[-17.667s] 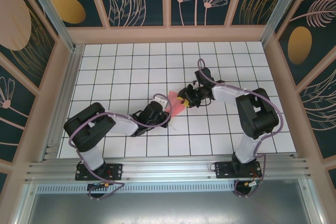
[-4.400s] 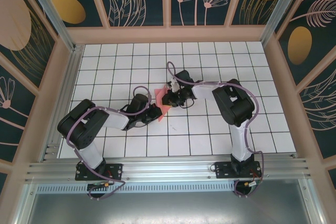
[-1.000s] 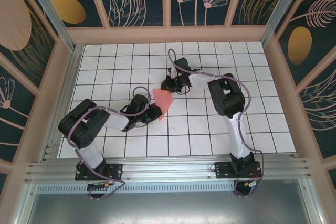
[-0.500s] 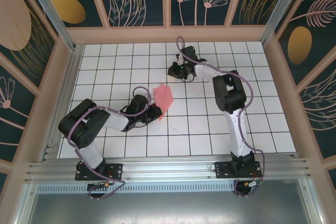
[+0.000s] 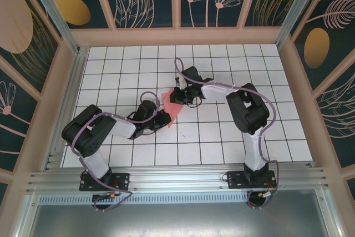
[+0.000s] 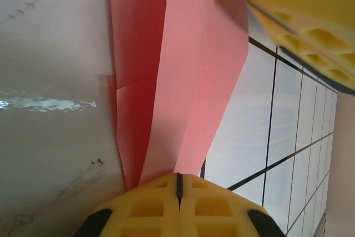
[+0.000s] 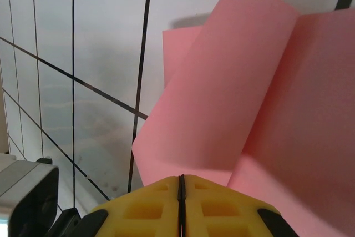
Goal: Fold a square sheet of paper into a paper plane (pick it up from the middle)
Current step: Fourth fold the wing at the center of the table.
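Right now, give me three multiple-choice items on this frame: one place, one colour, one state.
1. Where is the paper?
A) over the middle of the table
B) far left corner
C) on the front rail
2. Paper colour?
A) white
B) pink
C) blue
3. Left fingers?
A) wide open
B) shut on nothing
C) shut on the paper

Answers:
1 A: the top view shows it mid-table.
2 B: it is pink in every view.
3 C: the left wrist view shows them closed with the paper pinched between.
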Tool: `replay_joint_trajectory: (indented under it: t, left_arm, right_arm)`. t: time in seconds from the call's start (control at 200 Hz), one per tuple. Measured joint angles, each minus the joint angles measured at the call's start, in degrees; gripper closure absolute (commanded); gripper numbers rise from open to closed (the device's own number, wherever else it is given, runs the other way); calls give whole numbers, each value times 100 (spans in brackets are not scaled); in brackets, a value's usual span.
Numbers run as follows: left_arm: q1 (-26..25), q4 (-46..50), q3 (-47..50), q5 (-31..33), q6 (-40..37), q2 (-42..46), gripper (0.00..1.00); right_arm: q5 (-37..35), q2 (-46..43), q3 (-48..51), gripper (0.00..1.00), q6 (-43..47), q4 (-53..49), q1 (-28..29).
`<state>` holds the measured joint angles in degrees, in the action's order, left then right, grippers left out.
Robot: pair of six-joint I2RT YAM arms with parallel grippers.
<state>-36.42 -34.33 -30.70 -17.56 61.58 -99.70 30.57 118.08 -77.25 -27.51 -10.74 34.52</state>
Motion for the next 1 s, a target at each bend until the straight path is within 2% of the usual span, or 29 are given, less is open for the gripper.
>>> replay_joint_trajectory:
  t: [0.38,0.505,0.605,0.801,1.001]
  left_arm:
    - [-2,120,-35,7,-2,42,100]
    - [0,616,-55,98,-22,334,84]
    - [15,1113,-81,273,-42,894,82]
    - [175,1362,-304,800,-59,1878,85]
    - [291,1355,-603,905,-140,1392,90]
  right_arm:
    - [98,448,-122,91,-33,87,-79]
    - [85,461,-140,91,-72,79,-79]
    - [66,461,-142,92,-103,81,-79]
    - [52,461,-142,92,-136,85,-79]
    - [55,468,-146,93,-186,92,-79]
